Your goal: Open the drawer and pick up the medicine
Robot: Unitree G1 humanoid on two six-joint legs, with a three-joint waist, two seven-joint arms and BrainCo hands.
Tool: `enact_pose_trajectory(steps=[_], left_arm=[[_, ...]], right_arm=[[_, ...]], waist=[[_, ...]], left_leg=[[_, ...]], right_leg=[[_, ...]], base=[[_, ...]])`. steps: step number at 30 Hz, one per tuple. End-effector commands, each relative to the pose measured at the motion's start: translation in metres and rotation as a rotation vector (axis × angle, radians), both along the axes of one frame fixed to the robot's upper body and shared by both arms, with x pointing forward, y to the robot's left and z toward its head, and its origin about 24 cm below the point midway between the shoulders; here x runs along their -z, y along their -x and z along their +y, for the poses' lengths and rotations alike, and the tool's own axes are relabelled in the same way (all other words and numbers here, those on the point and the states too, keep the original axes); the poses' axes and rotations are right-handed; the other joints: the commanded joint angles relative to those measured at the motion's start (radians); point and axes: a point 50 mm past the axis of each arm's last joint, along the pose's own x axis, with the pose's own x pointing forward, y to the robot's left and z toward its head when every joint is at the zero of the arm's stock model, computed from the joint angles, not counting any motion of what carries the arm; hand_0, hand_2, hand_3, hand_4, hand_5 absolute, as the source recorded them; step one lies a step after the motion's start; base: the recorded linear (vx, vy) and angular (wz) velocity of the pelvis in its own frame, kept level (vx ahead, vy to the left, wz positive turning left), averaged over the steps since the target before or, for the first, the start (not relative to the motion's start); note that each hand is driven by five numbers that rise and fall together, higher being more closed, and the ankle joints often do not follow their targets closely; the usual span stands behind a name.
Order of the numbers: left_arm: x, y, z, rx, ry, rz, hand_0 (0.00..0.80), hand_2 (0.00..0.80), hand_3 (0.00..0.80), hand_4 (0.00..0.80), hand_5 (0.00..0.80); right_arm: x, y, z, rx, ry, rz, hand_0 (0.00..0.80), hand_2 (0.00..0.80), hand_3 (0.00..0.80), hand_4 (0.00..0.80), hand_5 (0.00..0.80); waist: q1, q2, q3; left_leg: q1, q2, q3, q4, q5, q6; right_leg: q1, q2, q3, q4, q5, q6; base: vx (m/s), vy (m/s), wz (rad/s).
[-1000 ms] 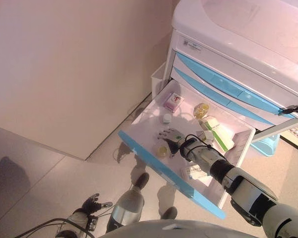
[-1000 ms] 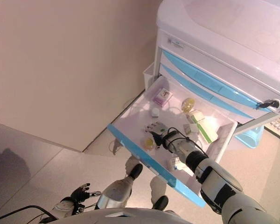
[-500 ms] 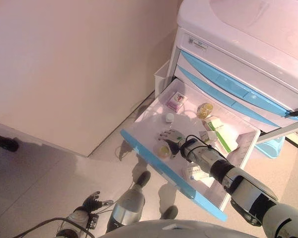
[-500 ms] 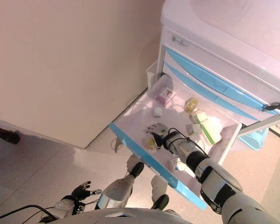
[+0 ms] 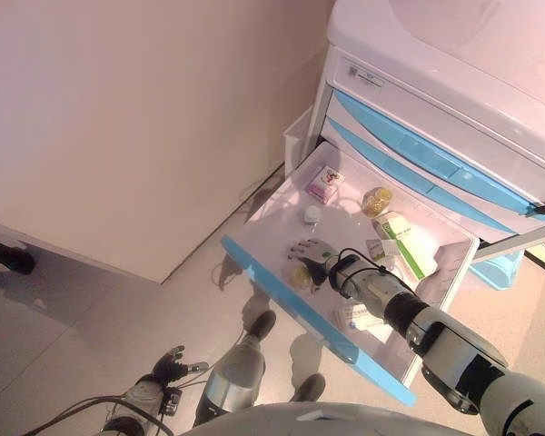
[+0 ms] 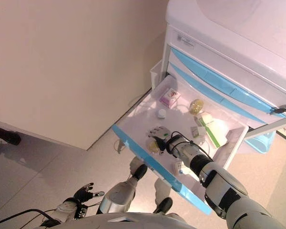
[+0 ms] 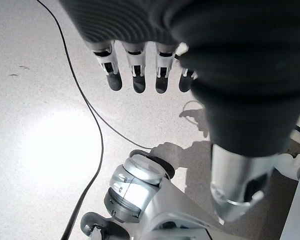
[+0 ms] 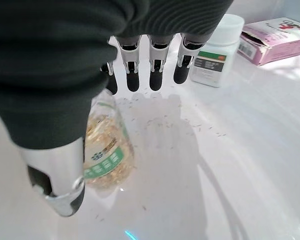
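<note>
One clear bottle (image 8: 106, 160) of yellow capsules, green-banded label | right hand (image 8: 140, 65) spread above it, apparently not touching

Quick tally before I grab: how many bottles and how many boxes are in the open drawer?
Bottles: 3 - white bottle, clear pill bottle, yellow jar
Boxes: 4 - pink box, green-and-white box, small box, white box
Total: 7
</note>
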Motion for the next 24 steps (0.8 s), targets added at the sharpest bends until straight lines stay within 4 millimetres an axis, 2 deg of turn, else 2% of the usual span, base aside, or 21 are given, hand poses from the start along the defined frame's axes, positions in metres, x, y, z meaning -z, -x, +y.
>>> enact_pose_trajectory(steps=[1,16,17,18,20,21,22,23,24], left_arm=[[0.0002,0.0031,0.0075,0.044,-0.049,0.026,0.000,0.000,0.000,0.000,0.000],[-0.0013,0.0003,0.0083,0.051,-0.055,0.022,0.000,0.000,0.000,0.000,0.000],[-0.0015,0.0002,0.0088,0.049,-0.055,0.022,0.000,0.000,0.000,0.000,0.000],[-0.0015,0.0001,0.0087,0.048,-0.055,0.022,0.000,0.000,0.000,0.000,0.000],[-0.0013,0.0007,0.0087,0.048,-0.056,0.022,0.000,0.000,0.000,0.000,0.000],[-0.0012,0.0009,0.0086,0.048,-0.057,0.022,0.000,0.000,0.000,0.000,0.000],[-0.0012,0.0011,0.0085,0.049,-0.057,0.022,0.000,0.000,0.000,0.000,0.000],[-0.0011,0.0007,0.0082,0.050,-0.058,0.023,0.000,0.000,0.000,0.000,0.000],[-0.0011,0.0005,0.0080,0.049,-0.058,0.023,0.000,0.000,0.000,0.000,0.000]], right_arm=[[-0.0100,-0.0025,0.0176,-0.102,0.005,-0.049,0.000,0.000,0.000,0.000,0.000],[-0.0098,0.0010,0.0212,-0.126,0.001,-0.027,0.000,0.000,0.000,0.000,0.000],[-0.0100,0.0015,0.0212,-0.130,-0.004,-0.027,0.257,0.257,0.257,0.257,0.257],[-0.0100,0.0017,0.0213,-0.133,-0.006,-0.026,0.398,0.398,0.398,0.398,0.398],[-0.0097,0.0027,0.0218,-0.137,-0.009,-0.021,0.546,0.546,0.546,0.546,0.546],[-0.0098,0.0034,0.0224,-0.143,-0.016,-0.017,0.549,0.549,0.549,0.549,0.549],[-0.0106,0.0030,0.0224,-0.141,-0.020,-0.013,0.693,0.693,0.693,0.693,0.693],[-0.0111,0.0029,0.0227,-0.143,-0.021,-0.013,0.800,0.800,0.800,0.800,0.800],[-0.0111,0.0031,0.0231,-0.144,-0.021,-0.014,0.800,0.800,0.800,0.800,0.800]], waist=[[0.008,-0.001,-0.019],[0.006,-0.007,-0.017],[0.005,-0.008,-0.017],[0.005,-0.009,-0.017],[0.004,-0.010,-0.016],[0.004,-0.011,-0.016],[0.005,-0.012,-0.016],[0.005,-0.012,-0.017],[0.005,-0.013,-0.017]], left_leg=[[0.026,-0.047,0.059,0.000,-0.112,0.044],[0.026,-0.042,0.069,-0.002,-0.111,0.042],[0.027,-0.041,0.071,-0.002,-0.112,0.042],[0.027,-0.041,0.072,-0.001,-0.112,0.042],[0.028,-0.040,0.073,-0.001,-0.112,0.042],[0.029,-0.039,0.074,-0.001,-0.113,0.042],[0.028,-0.039,0.074,-0.001,-0.112,0.042],[0.027,-0.039,0.075,-0.002,-0.112,0.041],[0.027,-0.039,0.076,-0.001,-0.111,0.041]], right_leg=[[-0.059,-0.021,0.032,0.116,-0.031,0.007],[-0.060,-0.022,0.031,0.114,-0.027,0.009],[-0.059,-0.022,0.031,0.114,-0.028,0.009],[-0.059,-0.022,0.031,0.114,-0.028,0.009],[-0.058,-0.022,0.031,0.115,-0.028,0.009],[-0.057,-0.022,0.031,0.115,-0.028,0.009],[-0.057,-0.021,0.030,0.113,-0.028,0.009],[-0.058,-0.021,0.030,0.113,-0.027,0.009],[-0.058,-0.021,0.030,0.113,-0.027,0.009]], base=[[0.000,0.000,0.00],[0.000,0.000,0.00],[0.000,0.000,0.00],[0.000,0.000,0.00],[0.000,0.000,0.00],[0.000,0.000,0.00],[0.000,0.000,0.00],[0.000,0.000,0.00],[0.000,0.000,0.00]])
